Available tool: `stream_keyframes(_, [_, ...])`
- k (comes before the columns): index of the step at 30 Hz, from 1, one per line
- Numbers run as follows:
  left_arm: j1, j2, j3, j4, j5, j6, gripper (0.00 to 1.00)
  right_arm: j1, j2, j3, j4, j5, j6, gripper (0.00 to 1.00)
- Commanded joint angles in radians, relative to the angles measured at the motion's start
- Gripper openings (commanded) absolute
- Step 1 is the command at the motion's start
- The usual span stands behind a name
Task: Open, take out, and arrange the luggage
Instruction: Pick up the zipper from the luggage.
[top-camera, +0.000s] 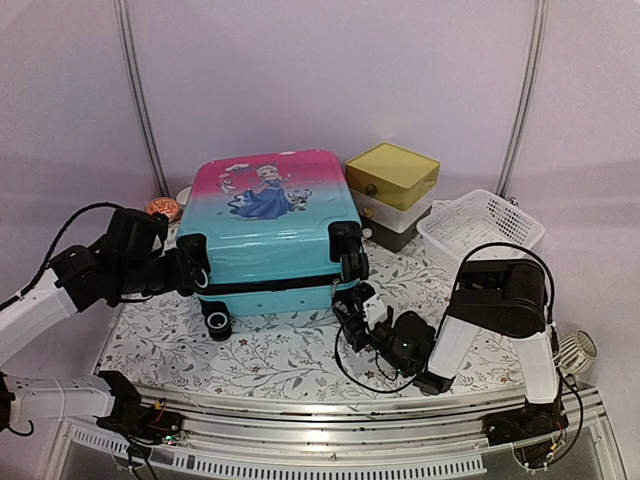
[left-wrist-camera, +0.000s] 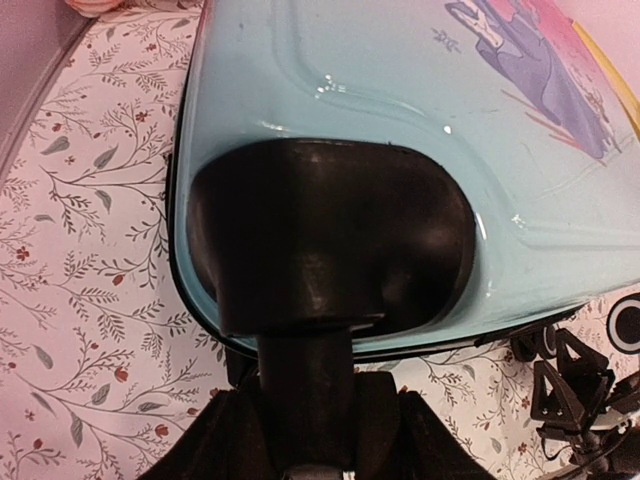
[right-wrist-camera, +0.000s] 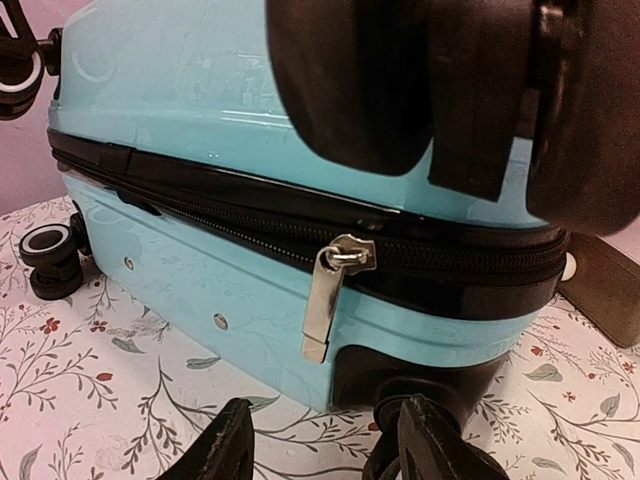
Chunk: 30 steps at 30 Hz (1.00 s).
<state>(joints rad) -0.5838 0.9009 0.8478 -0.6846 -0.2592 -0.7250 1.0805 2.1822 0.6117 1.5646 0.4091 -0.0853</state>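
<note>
- Far left, the left tool (top-camera: 186, 268) sits at the near-left corner of the luggage (top-camera: 270, 235). Its wrist view shows the fingers straddling a black caster stem (left-wrist-camera: 305, 390). It is all dark on dark, so whether they pinch it cannot be told.
- Above that stem sits the caster housing (left-wrist-camera: 330, 240), a smooth moulded black hump set into the shell.
- Centre stage, the luggage lies flat on the floral-clothed table (top-camera: 280, 355), print side up and zipped shut. It has a glossy hard shell, turquoise fading to pink, with rounded corners.
- Handling call: it looks rigid and slick, so the pads would probably slide on those curves. The wheels and the zipper hardware look like the better places to take hold. Small, so likely light and apt to skid when tugged.
- The black zipper band (right-wrist-camera: 200, 215) runs along the seam, and a flat metal zipper pull (right-wrist-camera: 325, 300) hangs from it, thin and free to swing.
- The right tool (right-wrist-camera: 320, 445) hovers just below that pull, jaws apart, nothing between them.
- Far right, a yellow-topped drawer box (top-camera: 392, 175) and a white mesh basket (top-camera: 480, 225) stand by.
</note>
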Motion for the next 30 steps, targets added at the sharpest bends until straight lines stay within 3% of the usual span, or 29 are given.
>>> stream_keyframes(1, [0.012, -0.037, -0.013, -0.001, 0.015, 0.06, 0.11, 0.012, 0.031, 0.022, 0.134, 0.012, 0.027, 0.51])
stream_keyframes(30, [0.012, -0.066, -0.033, 0.024, 0.048, 0.063, 0.11, 0.03, 0.077, 0.075, 0.117, 0.04, 0.054, 0.51])
